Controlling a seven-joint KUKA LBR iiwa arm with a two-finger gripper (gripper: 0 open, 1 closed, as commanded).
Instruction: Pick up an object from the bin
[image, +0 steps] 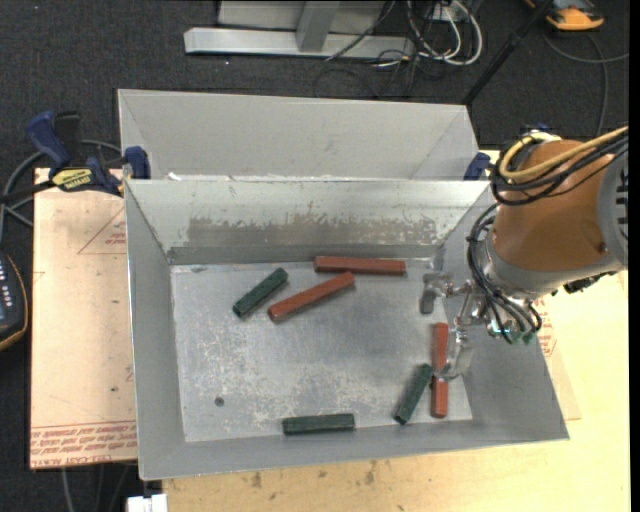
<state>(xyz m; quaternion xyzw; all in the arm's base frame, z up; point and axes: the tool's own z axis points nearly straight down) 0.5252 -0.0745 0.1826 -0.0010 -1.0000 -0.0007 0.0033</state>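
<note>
The gripper (457, 350) hangs low over a red bar (439, 400) that lies lengthwise along the right wall of the bin (300, 205). Whether it has hold of the bar, or how wide it stands, cannot be told. A green bar (411, 394) leans against that red bar's left side. Another green bar (318, 424) lies further left. Two red bars (360, 266) (311, 297) and a third green bar (260, 292) lie well up-left of it.

scuffed grey bin (300, 235), rust-red bars (360, 266), dark green bars (260, 292) (almost black tbh), orange arm cover (545, 215)
</note>
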